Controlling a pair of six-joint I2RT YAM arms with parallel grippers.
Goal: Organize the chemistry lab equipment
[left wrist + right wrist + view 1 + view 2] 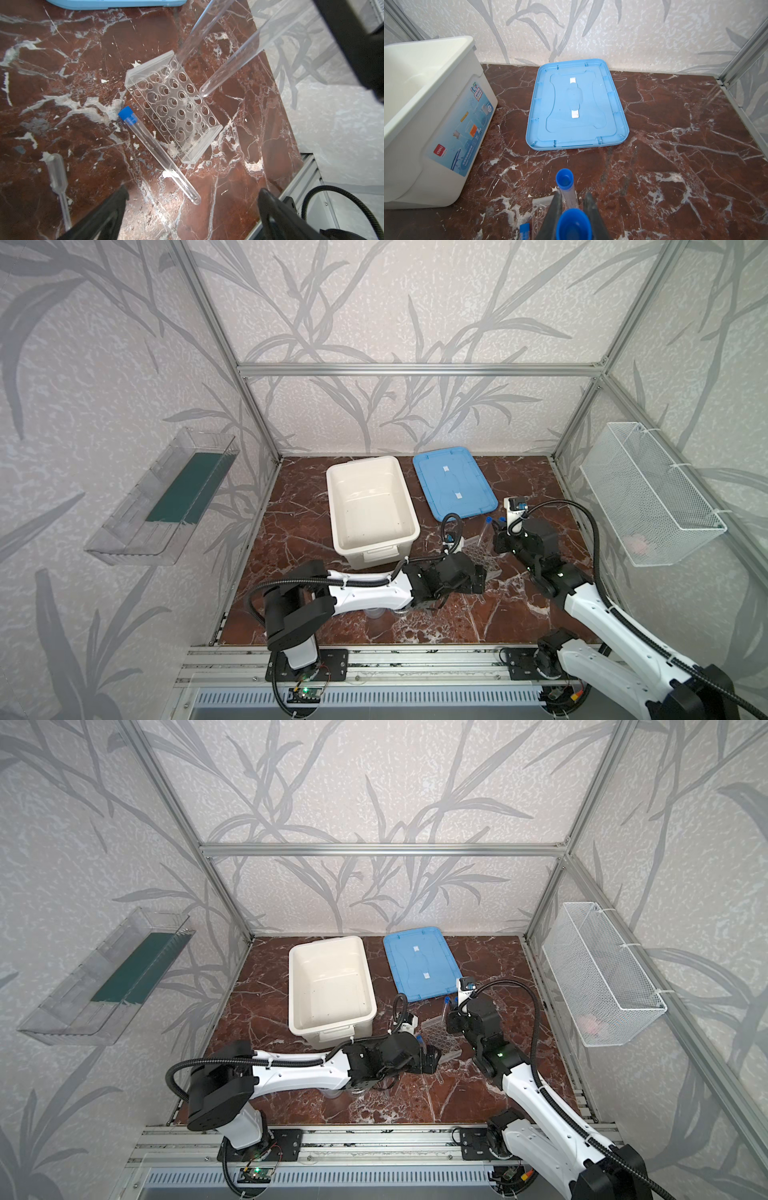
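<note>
The clear many-holed rack (172,108) (482,552) lies on the marble. One blue-capped tube (564,178) stands in a corner hole of it. My right gripper (573,194) (500,539) is shut on a second blue-capped tube (574,225). That tube's round tip (204,92) hangs just above the rack's edge. A third tube (158,153) lies flat beside the rack. My left gripper (193,189) (432,1056) is open, close over that tube's rounded end and holding nothing. A clear dropper (58,178) lies further off. A clear vessel (376,612) shows faintly under the left arm.
The white tub (345,506) stands open at the back, left of the rack. Its blue lid (455,483) lies flat beside it. A wire basket (652,497) hangs on the right wall and a clear shelf (166,497) on the left wall.
</note>
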